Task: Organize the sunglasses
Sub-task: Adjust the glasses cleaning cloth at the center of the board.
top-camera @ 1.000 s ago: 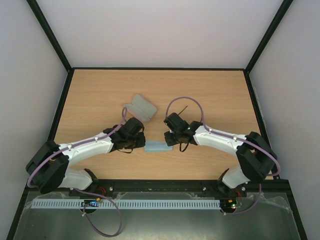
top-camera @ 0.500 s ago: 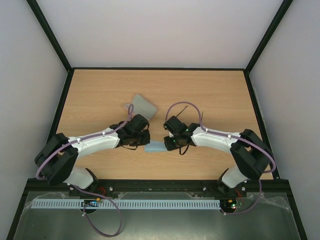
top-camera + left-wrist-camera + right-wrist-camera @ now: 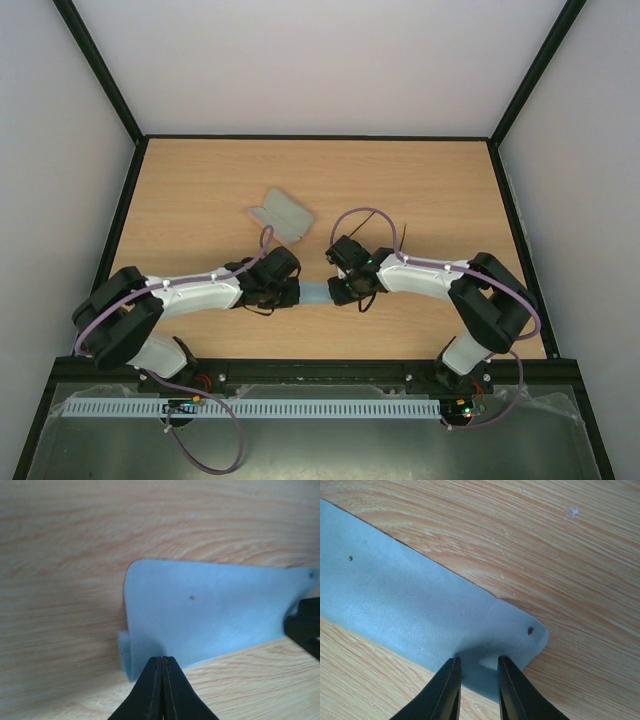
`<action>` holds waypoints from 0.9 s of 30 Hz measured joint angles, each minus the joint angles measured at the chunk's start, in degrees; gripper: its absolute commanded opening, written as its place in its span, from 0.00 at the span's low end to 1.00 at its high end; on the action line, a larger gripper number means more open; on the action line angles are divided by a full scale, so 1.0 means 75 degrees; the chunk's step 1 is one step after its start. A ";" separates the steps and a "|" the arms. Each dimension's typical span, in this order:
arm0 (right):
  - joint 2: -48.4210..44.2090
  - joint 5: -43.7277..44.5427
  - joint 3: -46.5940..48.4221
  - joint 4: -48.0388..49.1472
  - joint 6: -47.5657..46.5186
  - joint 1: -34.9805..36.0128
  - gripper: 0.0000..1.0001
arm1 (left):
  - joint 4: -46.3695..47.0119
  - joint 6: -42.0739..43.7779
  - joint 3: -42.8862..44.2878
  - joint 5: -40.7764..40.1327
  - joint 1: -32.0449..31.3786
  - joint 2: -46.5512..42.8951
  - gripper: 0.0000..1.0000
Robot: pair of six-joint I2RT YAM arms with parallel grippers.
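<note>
Low over the near middle of the surface (image 3: 430,180), a light blue cloth (image 3: 314,293) spans between both arms. The left tool (image 3: 162,661) is pinched fully together on the cloth's left edge. The right tool (image 3: 477,664), with a gap between its fingers, straddles a puckered right corner. An oblong case (image 3: 281,213) lies apart on the far side. The sunglasses cannot be made out in any view.

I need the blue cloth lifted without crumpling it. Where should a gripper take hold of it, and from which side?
Pinch the light blue cloth at its right short end, by the rounded corner, coming in low along its length. There the fabric puckers up off the table, while the middle lies flat. The right gripper straddles that spot.
</note>
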 measured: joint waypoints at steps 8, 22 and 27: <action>0.0003 0.0114 -0.0003 0.0000 0.0032 0.0050 0.23 | 0.0227 -0.0233 -0.0425 0.0017 -0.0163 0.0000 0.02; -0.0262 0.0408 0.0058 -0.0207 0.0128 0.0093 0.38 | -0.0122 -0.0408 -0.0481 -0.0079 -0.0181 -0.0956 0.10; -0.0428 0.0516 0.0221 -0.0286 0.0125 0.0099 0.34 | -0.0262 -0.0408 -0.0227 -0.0219 -0.0181 -0.1081 0.14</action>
